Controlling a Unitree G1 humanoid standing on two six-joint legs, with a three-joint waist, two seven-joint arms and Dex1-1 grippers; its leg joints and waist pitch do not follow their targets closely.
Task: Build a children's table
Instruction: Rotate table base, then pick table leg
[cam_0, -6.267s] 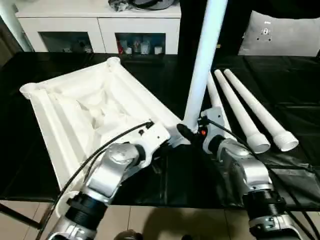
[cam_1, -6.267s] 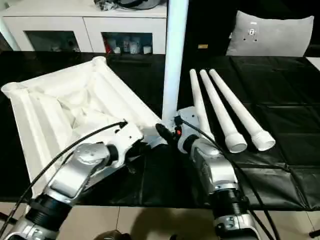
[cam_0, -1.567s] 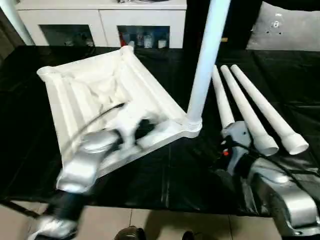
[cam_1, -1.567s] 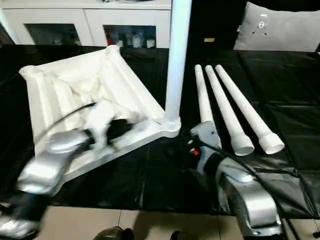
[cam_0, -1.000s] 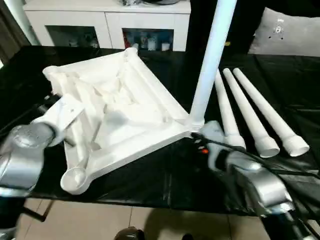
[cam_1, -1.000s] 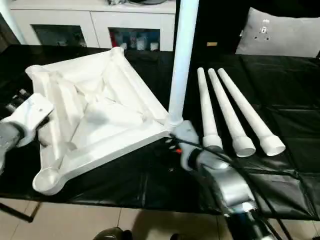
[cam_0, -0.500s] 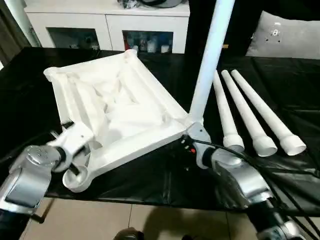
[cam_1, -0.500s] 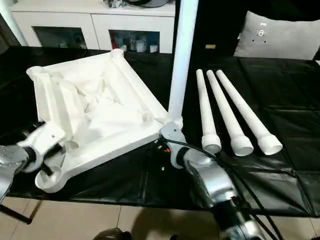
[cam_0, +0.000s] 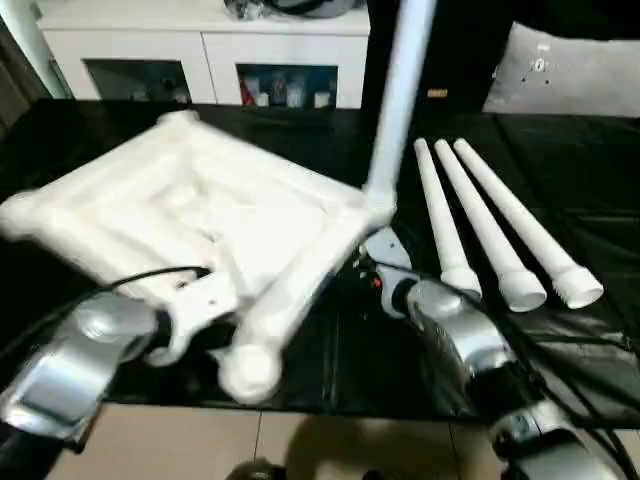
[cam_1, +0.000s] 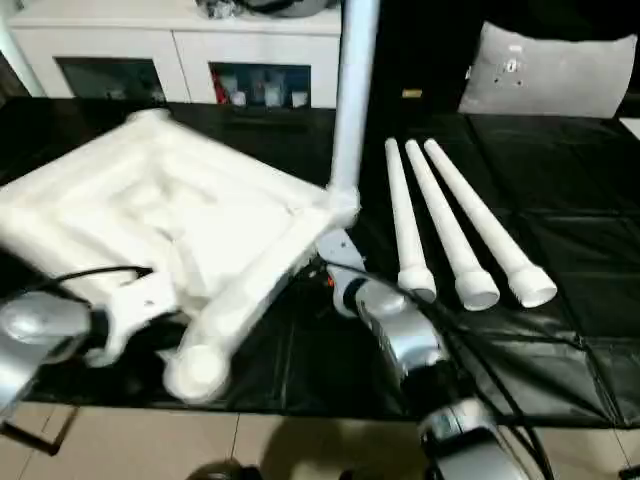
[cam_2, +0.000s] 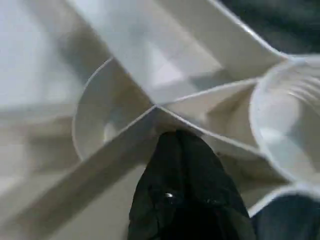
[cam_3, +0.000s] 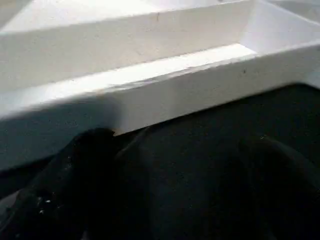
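The children's table top lies upside down on the black-covered table, ribbed underside up. One white leg stands upright in its right corner socket. Three loose legs lie side by side to the right. In the left wrist view my left gripper is shut, its tip against a rib junction beside the empty near corner socket. My right gripper is open and low on the cloth, its fingers facing the top's side wall below the standing leg.
A white cabinet with shelves stands behind the table and a grey pillow lies at the back right. The black cover runs to the table's front edge, with tiled floor below.
The table top has turned on the cloth: its near corner socket swung right and its far corner left. My left arm moved with it. The right gripper stays by the leg corner.
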